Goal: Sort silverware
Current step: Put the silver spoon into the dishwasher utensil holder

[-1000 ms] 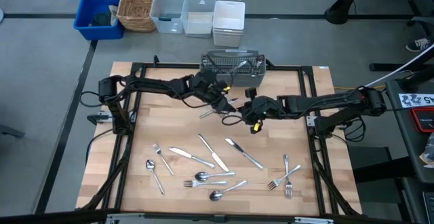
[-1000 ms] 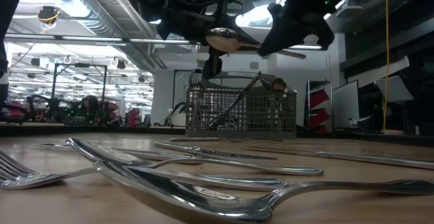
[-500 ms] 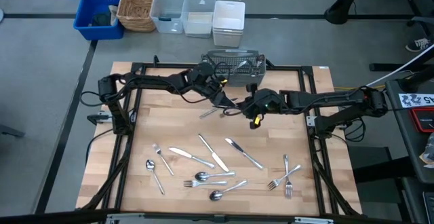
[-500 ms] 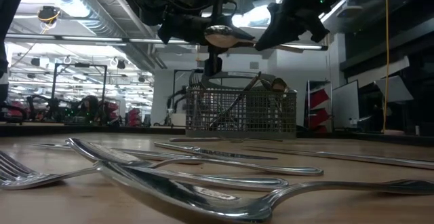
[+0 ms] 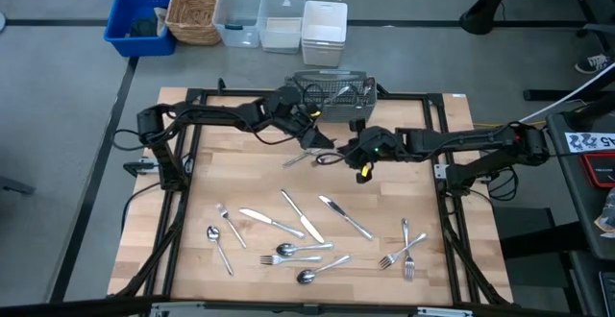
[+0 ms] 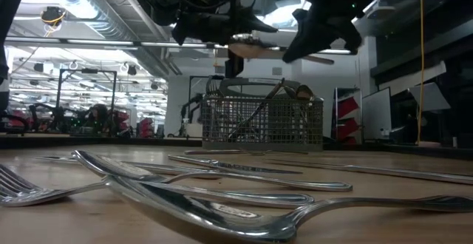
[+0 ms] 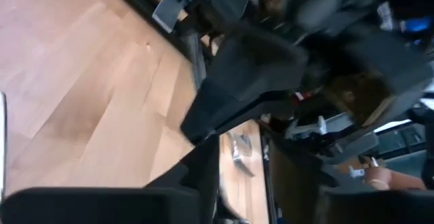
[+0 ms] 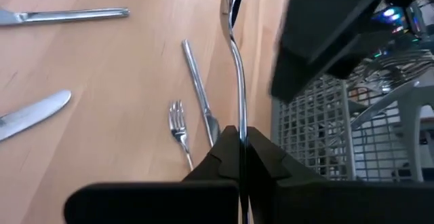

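A silver spoon (image 6: 250, 49) hangs level high over the table's far middle, in front of the grey wire-mesh basket (image 5: 332, 91). My right gripper (image 5: 340, 154) is shut on its handle. My left gripper (image 5: 320, 144) is open at the spoon's bowl end, its fingers (image 6: 257, 25) just above the bowl and apart from it. More silverware lies flat on the wood: a fork (image 8: 178, 127) and another piece (image 8: 195, 81) below the grippers, and several pieces in the near half. Some pieces stand in the basket (image 6: 262, 122). My right gripper pinches the spoon's thin handle (image 8: 239, 115) between its two fingers, which slant down from the table's right side. The handle runs on away from the fingers toward the left gripper. The spoon is lifted clear and lies about level, and its handle end (image 6: 319, 58) sticks out behind the fingers.
Knives (image 5: 303, 219), spoons (image 5: 288, 252) and forks (image 5: 404, 250) are scattered over the near half of the table. Beyond the far edge stand a blue bin (image 5: 139, 19), a wicker basket (image 5: 192, 10), two clear boxes (image 5: 259, 14) and a white box (image 5: 324, 31).
My left gripper has opened and let go of the spoon's bowl end. The spoon stays level in my right gripper, sagging slightly below the left fingers.
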Robot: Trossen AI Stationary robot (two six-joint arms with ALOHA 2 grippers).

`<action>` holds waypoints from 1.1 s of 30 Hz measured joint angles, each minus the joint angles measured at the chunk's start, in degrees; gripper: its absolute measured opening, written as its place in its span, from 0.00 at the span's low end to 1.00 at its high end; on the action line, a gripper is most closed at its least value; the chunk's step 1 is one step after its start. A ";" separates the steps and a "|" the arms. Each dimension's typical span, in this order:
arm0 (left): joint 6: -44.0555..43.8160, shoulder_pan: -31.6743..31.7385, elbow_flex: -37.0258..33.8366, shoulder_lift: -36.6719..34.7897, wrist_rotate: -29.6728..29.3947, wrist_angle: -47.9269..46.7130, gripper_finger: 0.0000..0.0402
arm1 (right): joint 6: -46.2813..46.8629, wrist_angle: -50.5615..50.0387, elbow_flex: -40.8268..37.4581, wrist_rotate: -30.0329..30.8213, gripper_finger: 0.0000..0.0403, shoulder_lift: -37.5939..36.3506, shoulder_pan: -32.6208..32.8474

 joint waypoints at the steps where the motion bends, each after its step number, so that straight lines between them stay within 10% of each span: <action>1: -0.05 0.15 -0.03 0.03 -0.09 0.09 0.32 | 0.08 0.11 0.02 0.45 0.01 0.03 0.00; 23: 3.92 17.15 -0.10 -7.16 2.58 10.33 0.33 | 12.06 1.52 2.65 4.90 0.01 -2.90 -18.17; 33: 14.05 13.71 -0.16 -6.39 -25.65 10.59 0.33 | 12.28 13.31 2.66 -9.20 0.01 -2.75 -29.74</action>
